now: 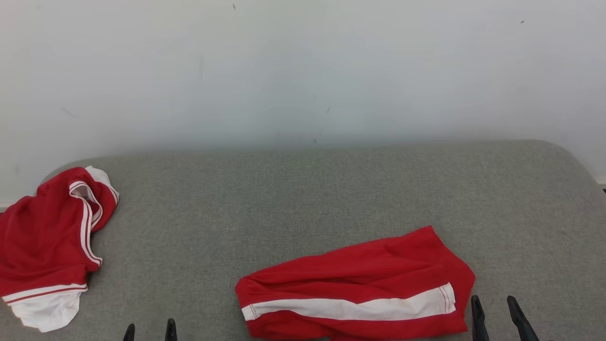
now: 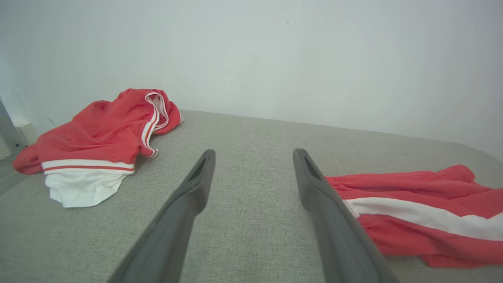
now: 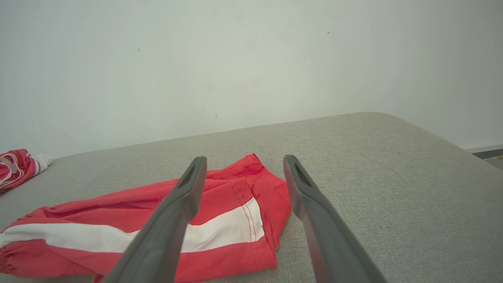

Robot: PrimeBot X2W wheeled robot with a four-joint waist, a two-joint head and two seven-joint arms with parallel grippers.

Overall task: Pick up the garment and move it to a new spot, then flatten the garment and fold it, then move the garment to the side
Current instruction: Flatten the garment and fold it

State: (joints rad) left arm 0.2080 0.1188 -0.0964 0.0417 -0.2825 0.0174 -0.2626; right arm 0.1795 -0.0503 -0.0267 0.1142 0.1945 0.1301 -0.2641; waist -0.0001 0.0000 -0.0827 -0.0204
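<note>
Head view: the garment, red with a white stripe, lies bunched at the near edge of the grey surface, right of centre. A second red garment sits crumpled at the far-left edge, well apart. Left tool, released and empty, points forward left of the garment. Right tool, likewise spread and empty, stands just beside its right end.

Head cam crops left tool & right tool to tips only, shorts lose near hem, jersey its left part.
</note>
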